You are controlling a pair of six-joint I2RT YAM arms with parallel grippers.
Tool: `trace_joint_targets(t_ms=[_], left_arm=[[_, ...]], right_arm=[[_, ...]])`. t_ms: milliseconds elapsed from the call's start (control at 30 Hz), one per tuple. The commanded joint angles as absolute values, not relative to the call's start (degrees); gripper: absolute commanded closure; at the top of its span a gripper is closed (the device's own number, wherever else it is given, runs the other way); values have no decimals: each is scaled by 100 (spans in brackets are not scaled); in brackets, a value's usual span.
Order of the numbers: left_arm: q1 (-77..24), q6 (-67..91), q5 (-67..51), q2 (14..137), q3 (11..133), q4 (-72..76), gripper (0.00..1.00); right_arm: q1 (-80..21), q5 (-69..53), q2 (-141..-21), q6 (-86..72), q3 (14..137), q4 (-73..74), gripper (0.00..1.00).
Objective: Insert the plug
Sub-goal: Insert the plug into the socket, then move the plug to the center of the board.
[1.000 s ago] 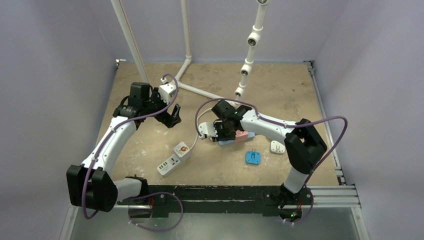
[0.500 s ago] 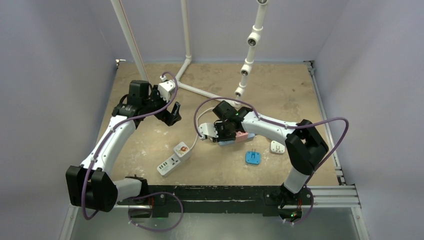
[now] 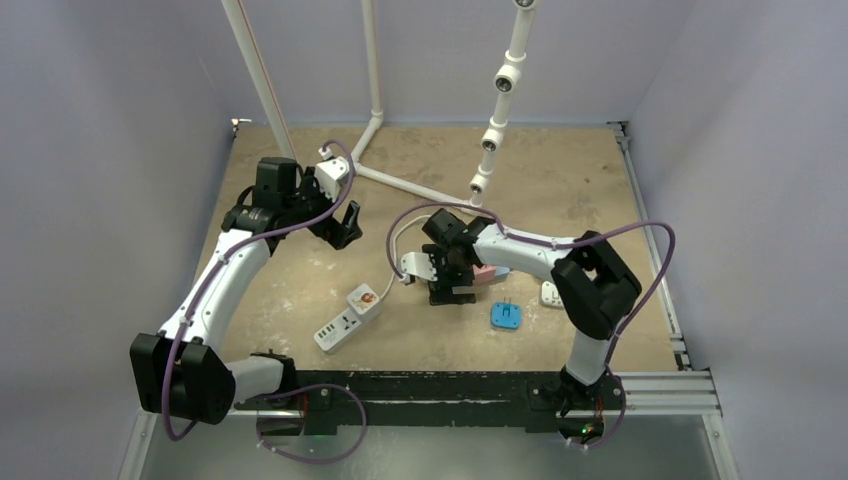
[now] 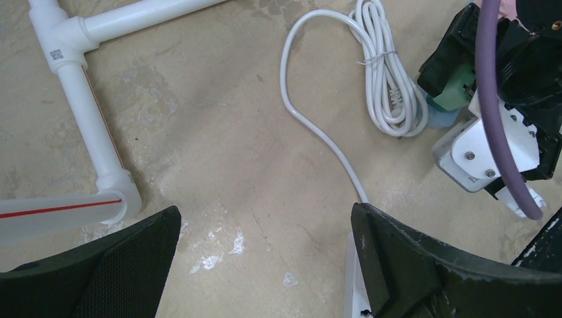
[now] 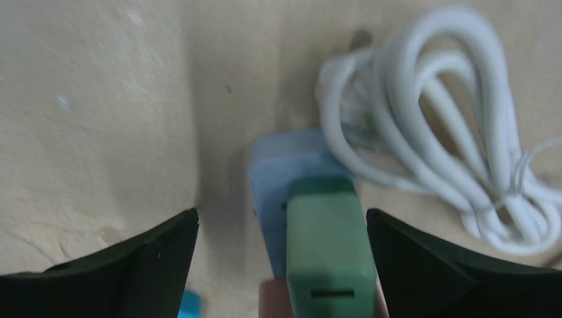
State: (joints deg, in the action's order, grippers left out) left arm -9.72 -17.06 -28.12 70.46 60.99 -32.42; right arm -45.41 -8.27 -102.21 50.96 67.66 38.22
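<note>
Plug location: green plug (image 5: 328, 245) sits on a light-blue block (image 5: 278, 172) near the middle of the tabletop (image 5: 99, 99). It lies between the fingers of the right tool (image 5: 281, 215) and just beside a coil of white cable (image 5: 457, 132).
Right tool: jaws stand wide, one finger on each side of the plug with a gap on both sides; nothing is gripped.
Left tool (image 4: 265, 212): jaws wide and empty, hovering over bare tabletop, well apart from the plug.
Seating: cannot tell whether the plug is fully home, because its own body hides the join.
Risk, knock-out: if the plug is only partly seated, a sideways drift while the right tool lifts could let a finger catch it and tip it loose.
Risk, snag: the coil lies close to one finger, so a swing that way could hook a loop and drag the block.
Risk, sliding: nothing braces the block, so any further push on the plug would likely shift both.
Plug axis: long axis runs along the block beneath it, parallel to the fingers.
Plug heading: the near end face shows a small slot, and the far end points away from the right wrist camera, over the block.
</note>
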Motion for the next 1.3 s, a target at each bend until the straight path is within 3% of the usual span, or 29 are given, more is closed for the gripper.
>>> trace_joint_targets(t_ms=[0, 333, 433, 500, 533, 700, 900, 1100, 1267], left_arm=[[-932, -1678, -2829, 6848, 6375, -3324, 1], [-933, -1819, -2672, 6666, 6615, -3561, 1], [-933, -1796, -2677, 6667, 6748, -3629, 1], [-937, -1799, -2704, 6652, 6822, -3637, 1], [-932, -1794, -2710, 6639, 6855, -3627, 1], [-932, -1786, -2689, 6619, 7070, -3653, 1], [-937, -1776, -2680, 6519, 7170, -3715, 1], [-932, -1865, -2663, 6354, 7189, -3786, 1], [-933, -1950, -2660, 6320, 7228, -3807, 1]], right_arm=[[-4529, -516, -10025, 4710, 6958, 3872, 1], [-4541, -439, -8419, 3965, 7565, 3324, 1], [-4508, 62, -7578, 2270, 7163, 2349, 1], [-4459, 1547, -7109, 294, 6861, 1897, 1], [-4337, 2070, -6923, -376, 6827, 2086, 1], [-3498, 2275, -6496, -2738, 6532, 3425, 1], [-2957, 2987, -6914, -5171, 5957, 5707, 1], [-1927, 2279, -6581, -5209, 5305, 5370, 1], [-1259, 2106, -6970, -4957, 5351, 5198, 1]])
